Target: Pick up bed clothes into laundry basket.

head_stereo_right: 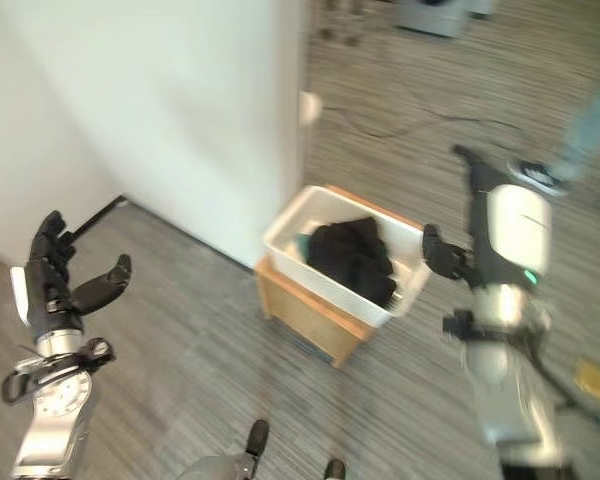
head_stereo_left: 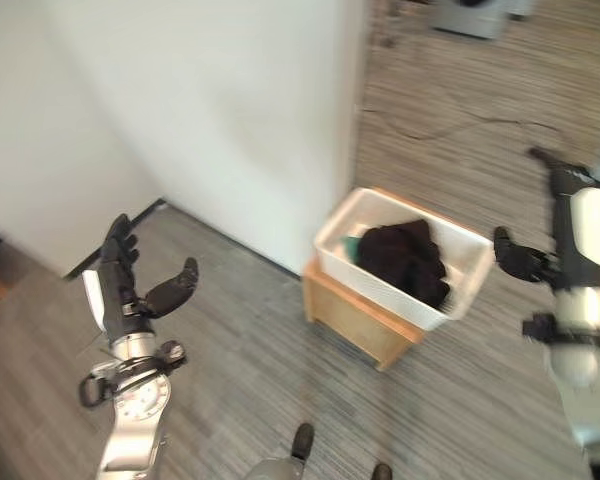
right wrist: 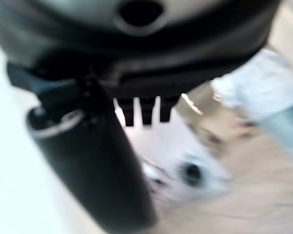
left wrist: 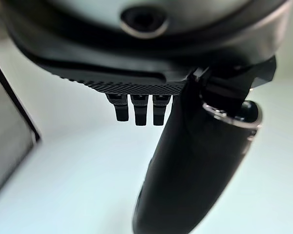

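Beside the white plastic laundry basket (head_stereo_left: 380, 285), well off to its left over the grey striped carpet floor (head_stereo_left: 250, 370), the left hand (head_stereo_left: 130, 285) is raised with its fingers straight and spread and the thumb standing apart; it holds nothing. Its own wrist view shows the fingertips (left wrist: 139, 114) extended in a row past the thumb, with a plain white surface behind them.

On the other side of the basket, close to its right rim, the right hand (head_stereo_right: 442, 255) is held out level, pointing forward. From the head views it shows as a large black hand with a white back plate, and its fingers are hard to read there. The right wrist view shows the fingertips (right wrist: 146, 113) straight beside the thumb, nothing between them; what lies beyond is blurred, pale shapes on a tan ground that cannot be identified.

The basket sits on a low light wooden stand (head_stereo_left: 355, 320) against the corner of a white wall (head_stereo_left: 210, 120). Inside lies a crumpled black garment (head_stereo_left: 405, 260), and a bit of teal cloth (head_stereo_left: 351, 248) peeps out at its left edge, mostly covered. No writing can be read anywhere. A thin dark cable (head_stereo_left: 460, 125) runs across the carpet beyond the basket.
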### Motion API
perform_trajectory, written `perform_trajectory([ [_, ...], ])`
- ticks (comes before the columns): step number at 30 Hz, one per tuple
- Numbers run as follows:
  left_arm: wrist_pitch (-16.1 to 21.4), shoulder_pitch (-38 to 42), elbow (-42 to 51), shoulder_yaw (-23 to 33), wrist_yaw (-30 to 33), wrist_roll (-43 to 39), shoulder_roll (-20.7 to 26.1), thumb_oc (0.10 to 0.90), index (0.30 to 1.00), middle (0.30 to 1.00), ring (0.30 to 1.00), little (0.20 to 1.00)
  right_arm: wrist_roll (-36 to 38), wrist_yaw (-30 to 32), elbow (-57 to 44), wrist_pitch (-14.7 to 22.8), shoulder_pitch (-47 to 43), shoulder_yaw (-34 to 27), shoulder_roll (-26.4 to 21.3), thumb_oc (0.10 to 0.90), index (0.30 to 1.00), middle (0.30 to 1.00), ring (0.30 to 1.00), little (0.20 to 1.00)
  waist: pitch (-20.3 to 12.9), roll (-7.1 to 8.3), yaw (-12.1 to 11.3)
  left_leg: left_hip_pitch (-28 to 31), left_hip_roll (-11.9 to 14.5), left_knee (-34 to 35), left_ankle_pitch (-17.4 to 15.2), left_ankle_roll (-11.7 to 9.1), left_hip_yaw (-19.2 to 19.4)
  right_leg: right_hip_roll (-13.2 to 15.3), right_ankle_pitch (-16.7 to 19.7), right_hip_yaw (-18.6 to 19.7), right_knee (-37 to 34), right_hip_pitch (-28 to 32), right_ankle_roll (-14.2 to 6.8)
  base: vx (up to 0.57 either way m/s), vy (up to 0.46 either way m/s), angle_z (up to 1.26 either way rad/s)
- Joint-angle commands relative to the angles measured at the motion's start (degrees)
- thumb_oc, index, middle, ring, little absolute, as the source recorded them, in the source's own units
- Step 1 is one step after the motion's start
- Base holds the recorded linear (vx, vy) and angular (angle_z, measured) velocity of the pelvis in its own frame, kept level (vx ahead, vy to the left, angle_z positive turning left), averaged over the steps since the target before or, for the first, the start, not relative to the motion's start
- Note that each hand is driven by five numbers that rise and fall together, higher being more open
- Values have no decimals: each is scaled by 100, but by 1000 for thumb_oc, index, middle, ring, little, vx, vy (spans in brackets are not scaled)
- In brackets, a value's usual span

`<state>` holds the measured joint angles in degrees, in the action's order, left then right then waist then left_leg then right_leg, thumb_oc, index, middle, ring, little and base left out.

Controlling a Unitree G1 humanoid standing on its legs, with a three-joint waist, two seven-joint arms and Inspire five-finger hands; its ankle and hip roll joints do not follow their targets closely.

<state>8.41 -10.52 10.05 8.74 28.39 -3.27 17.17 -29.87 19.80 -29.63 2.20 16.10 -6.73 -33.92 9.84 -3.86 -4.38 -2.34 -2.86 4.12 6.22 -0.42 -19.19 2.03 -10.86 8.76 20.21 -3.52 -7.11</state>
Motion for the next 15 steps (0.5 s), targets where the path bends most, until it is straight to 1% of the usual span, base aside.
perform_trajectory([
  [1, 447, 579, 119, -24, 221, 243, 573, 800, 900, 900, 900, 900, -350, 68, 627, 436, -1111, -20, -514, 800, 900, 900, 900, 900, -219, 115, -161, -233, 81, 88, -84, -524, -205, -288, 158, 500, -879, 65, -136, -55, -192, 127],
  [2, 449, 584, 114, -22, 221, 243, 572, 800, 900, 900, 900, 900, -350, 69, 630, 437, -1117, -18, -516, 800, 900, 900, 900, 900, -223, 103, -137, -247, 88, 88, -75, -529, -231, -292, 186, 475, -915, 74, -134, -105, -191, 207],
  [3, 465, 665, 13, -235, 184, 148, 570, 800, 900, 900, 900, 900, -239, 88, 594, 470, -1240, 83, -502, 800, 900, 900, 900, 900, -246, 140, -174, -383, 71, 88, -4, -557, -271, -351, 68, 639, -1109, 245, -19, -210, -206, 265],
  [4, 510, 752, -31, -399, 73, 125, 557, 800, 900, 900, 900, 900, -103, 80, 585, 546, -1350, 229, -406, 800, 900, 900, 900, 900, -279, 214, -169, -597, 76, 88, 76, -613, -200, -318, 92, 493, -1576, 552, 124, -266, -335, 214],
  [5, 511, 708, -53, -398, 64, 176, 528, 800, 900, 900, 900, 900, 97, 60, 608, 634, -1412, 315, -311, 800, 900, 900, 900, 900, -329, 241, -215, -766, 107, 88, 194, -677, -275, -383, 73, 526, -1790, 723, 129, -279, -344, 160],
  [6, 542, 692, -77, -409, 32, 126, 515, 800, 900, 900, 900, 900, 327, 67, 685, 702, -1447, 446, -253, 800, 900, 900, 900, 900, -389, 274, -240, -903, 120, 88, 235, -724, -305, -475, 83, 605, -2005, 865, 187, -197, -327, 168],
  [7, 559, 635, -45, -370, -6, 86, 485, 800, 900, 900, 900, 900, 454, 23, 781, 712, -1476, 512, -230, 800, 900, 900, 900, 900, -426, 284, -284, -1029, 155, 88, 271, -768, -338, -630, 173, 782, -2117, 931, 222, -208, -259, 155],
  [8, 574, 553, 5, -303, -75, 82, 466, 800, 900, 900, 900, 900, 568, 4, 862, 766, -1479, 547, -206, 800, 900, 900, 900, 900, -411, 319, -349, -1148, 155, 88, 202, -780, -326, -680, 153, 858, -2136, 1005, 292, -196, -215, 113],
  [9, 598, 477, 7, -249, -102, 45, 442, 800, 900, 900, 900, 900, 711, -34, 982, 776, -1492, 620, -179, 800, 900, 900, 900, 900, -373, 348, -391, -1264, 84, 50, 126, -742, -364, -781, 41, 1036, -2053, 1079, 345, -206, -154, 38],
  [10, 630, 435, 6, -209, -149, -57, 375, 800, 900, 900, 900, 900, 834, -47, 1184, 744, -1496, 683, -176, 800, 900, 900, 900, 900, -313, 367, -366, -1389, 15, -40, -27, -632, -109, -918, -81, 1159, -1910, 1092, 401, -310, -84, 103],
  [11, 632, 345, 9, -129, -235, -210, 304, 800, 900, 900, 900, 900, 927, 26, 1499, 649, -1481, 723, -79, 800, 900, 900, 900, 900, -188, 453, -243, -1358, 22, -424, -342, -335, 1002, -982, -83, 1045, -1667, 968, 497, -371, -12, 155],
  [12, 618, 273, 29, -85, -283, -259, 295, 800, 900, 900, 900, 900, 972, 74, 1563, 598, -1426, 650, 5, 800, 900, 900, 900, 900, -140, 481, -144, -1305, 137, -680, -416, -214, 1636, -887, -1, 728, -1633, 863, 504, -287, 18, 237],
  [13, 616, 272, 31, -82, -284, -260, 295, 800, 900, 900, 900, 900, 971, 74, 1564, 598, -1427, 652, 6, 800, 900, 900, 900, 900, -145, 479, -140, -1317, 139, -690, -419, -215, 1632, -891, 3, 725, -1633, 857, 505, -385, 63, 235],
  [14, 680, 80, 48, 20, -265, -261, 290, 800, 900, 900, 900, 900, 1022, 225, 1652, 547, -1372, 490, 123, 800, 900, 900, 900, 900, -81, 508, -38, -1123, 445, -1013, -380, -263, 2331, -520, 176, -184, -1705, 794, 460, -398, 57, 273],
  [15, 694, 14, 50, 101, -238, -285, 273, 800, 900, 900, 900, 900, 1058, 276, 1679, 555, -1320, 376, 208, 800, 900, 900, 900, 900, -77, 549, 37, -1082, 547, -1123, -369, -318, 2341, -325, 311, -586, -1792, 769, 418, -524, 86, 292],
])
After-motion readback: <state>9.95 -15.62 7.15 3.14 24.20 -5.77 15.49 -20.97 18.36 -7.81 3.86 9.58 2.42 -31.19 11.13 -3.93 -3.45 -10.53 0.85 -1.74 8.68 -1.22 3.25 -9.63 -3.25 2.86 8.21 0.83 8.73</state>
